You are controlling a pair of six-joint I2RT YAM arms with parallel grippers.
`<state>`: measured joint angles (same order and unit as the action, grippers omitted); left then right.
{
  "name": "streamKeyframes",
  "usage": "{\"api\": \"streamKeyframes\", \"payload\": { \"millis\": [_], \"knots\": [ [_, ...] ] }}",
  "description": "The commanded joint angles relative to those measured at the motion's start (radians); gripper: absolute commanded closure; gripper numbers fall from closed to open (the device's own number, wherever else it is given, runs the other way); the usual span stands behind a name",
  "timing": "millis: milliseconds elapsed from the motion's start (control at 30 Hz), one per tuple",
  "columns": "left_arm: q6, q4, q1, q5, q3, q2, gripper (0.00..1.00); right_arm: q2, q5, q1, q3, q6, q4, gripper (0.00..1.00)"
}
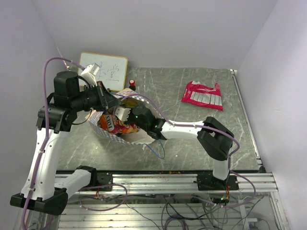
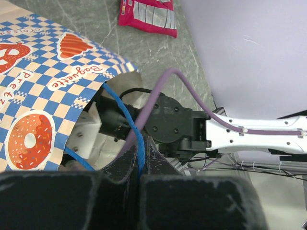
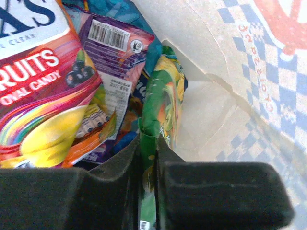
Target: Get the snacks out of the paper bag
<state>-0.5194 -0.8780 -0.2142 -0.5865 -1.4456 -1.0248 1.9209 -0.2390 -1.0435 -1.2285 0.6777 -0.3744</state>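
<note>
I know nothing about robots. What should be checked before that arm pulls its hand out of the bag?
1. The right end effector is closed on the green packet: ok.
2. The left end effector grips the blue handle of the paper bag: ok.
3. Only one packet is pinched: ok.
4. Room on the table near the red packet: ok.
5. Grip firm enough to lift: cannot tell.

bag (image 2: 45, 100) cream with blue checks and orange logos; cord (image 2: 138, 143) blue. green packet (image 3: 160, 105) streaked yellow, purple packet (image 3: 112, 48) with white barcode. red packet (image 1: 202, 95) striped white on grey marbled table (image 1: 158, 81).
</note>
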Motion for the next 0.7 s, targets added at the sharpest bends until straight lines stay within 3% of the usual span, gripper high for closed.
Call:
{"api": "streamKeyframes", "payload": {
  "millis": [0,33,233,367,667],
  "knots": [
    [0.015,0.003,-0.005,0.04,-0.033,-0.009,0.93,-0.087,0.03,-0.002,0.027,-0.086,0.024,0.96],
    [0.015,0.011,-0.005,0.048,-0.035,-0.01,0.93,-0.094,0.026,-0.001,0.031,-0.098,0.04,1.0],
    [0.023,0.011,-0.005,0.057,-0.075,-0.049,0.93,-0.219,0.078,-0.001,0.054,-0.148,0.116,1.0],
    [-0.027,0.07,-0.005,0.055,-0.023,-0.054,0.93,-0.309,0.123,-0.001,0.038,-0.206,0.197,1.0],
    [-0.06,0.164,-0.004,0.044,0.03,-0.098,0.93,-0.618,0.224,-0.002,0.047,-0.301,0.528,1.0]
  ]
}}
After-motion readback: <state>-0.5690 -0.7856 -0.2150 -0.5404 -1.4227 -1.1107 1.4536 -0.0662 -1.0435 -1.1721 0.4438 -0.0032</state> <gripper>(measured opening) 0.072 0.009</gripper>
